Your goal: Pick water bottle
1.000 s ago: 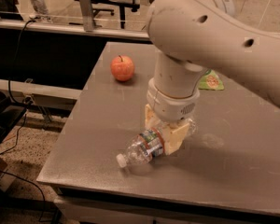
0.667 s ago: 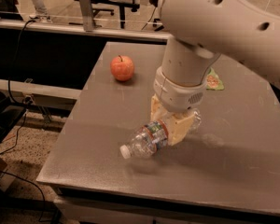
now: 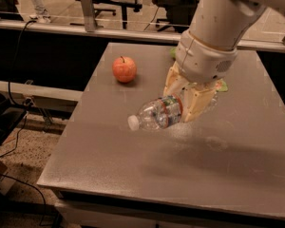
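The water bottle (image 3: 156,114) is a small clear ribbed plastic bottle with a white cap pointing left and a blue-green label edged red-orange. It hangs nearly level above the grey table (image 3: 133,170), with its shadow on the surface below. My gripper (image 3: 184,98) is shut on the bottle's label end, its tan fingers (image 3: 195,102) on either side. The big white arm comes down from the upper right, and the bottle's base shows past the right finger.
A red apple (image 3: 124,69) sits on the table's back left part. A green-and-pink flat object (image 3: 221,85) lies partly hidden behind the arm. A cable, office chairs and a rail stand beyond the table's far edge.
The gripper has lifted the bottle off the table and carried it up; the bottle now hangs in the air instead of lying on the surface.
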`<state>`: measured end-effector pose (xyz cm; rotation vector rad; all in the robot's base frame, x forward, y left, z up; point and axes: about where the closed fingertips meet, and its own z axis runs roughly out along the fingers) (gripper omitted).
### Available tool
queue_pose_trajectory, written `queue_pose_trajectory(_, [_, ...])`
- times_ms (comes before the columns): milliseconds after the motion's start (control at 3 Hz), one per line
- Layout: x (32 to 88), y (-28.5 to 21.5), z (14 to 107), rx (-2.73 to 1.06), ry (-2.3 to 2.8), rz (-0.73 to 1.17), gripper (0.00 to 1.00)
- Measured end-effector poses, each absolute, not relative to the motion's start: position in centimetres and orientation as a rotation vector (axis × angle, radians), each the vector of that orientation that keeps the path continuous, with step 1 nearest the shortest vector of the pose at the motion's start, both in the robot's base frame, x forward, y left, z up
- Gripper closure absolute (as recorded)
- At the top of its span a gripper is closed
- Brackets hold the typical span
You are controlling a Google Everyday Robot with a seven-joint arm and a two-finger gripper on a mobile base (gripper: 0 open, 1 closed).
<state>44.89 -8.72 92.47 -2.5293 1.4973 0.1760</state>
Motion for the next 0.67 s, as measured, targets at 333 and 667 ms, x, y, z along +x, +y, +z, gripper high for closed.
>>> queue_pose_trajectory(333, [45.0, -8.9, 94.6, -2.481, 1.487, 0.194, 1.0])
queue_pose_trajectory(667, [44.8, -8.8, 95.8, -2.451, 1.469, 0.212, 1.0])
